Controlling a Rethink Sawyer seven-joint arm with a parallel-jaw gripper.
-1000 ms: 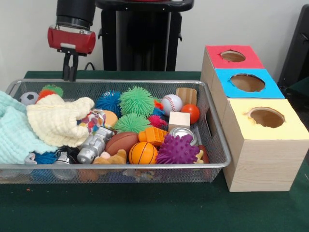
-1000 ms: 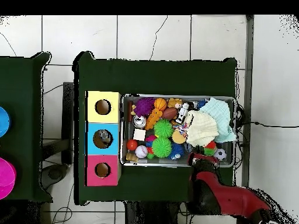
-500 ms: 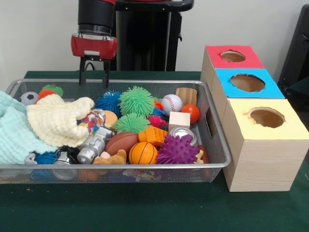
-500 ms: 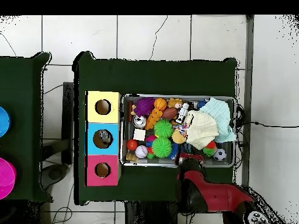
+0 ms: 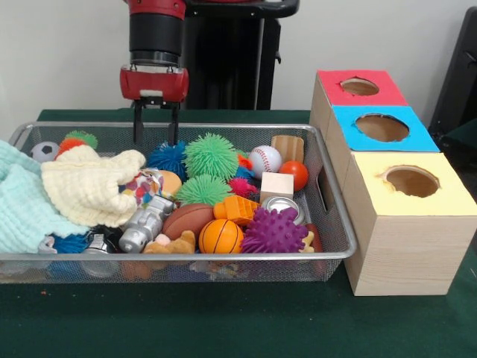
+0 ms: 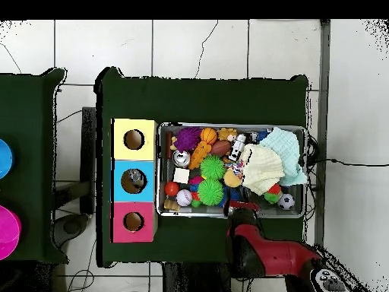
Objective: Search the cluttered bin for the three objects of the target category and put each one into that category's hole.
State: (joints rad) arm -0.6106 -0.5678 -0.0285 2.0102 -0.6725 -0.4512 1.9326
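Green-clothed table (image 5: 223, 328) carrying the bin (image 5: 186, 257). Hovering at its far rim, gripper (image 5: 156, 133) spread, holding nothing. Wrappers hiding under clutter, none showing; probably handling light, limp and slippery, needing a pinch across the middle.

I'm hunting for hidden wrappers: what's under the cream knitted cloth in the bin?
Poking out beneath the cream cloth are a patterned cloth, a silver toy and a pale green cloth. Whatever lies under its middle is covered; no wrapper shows.
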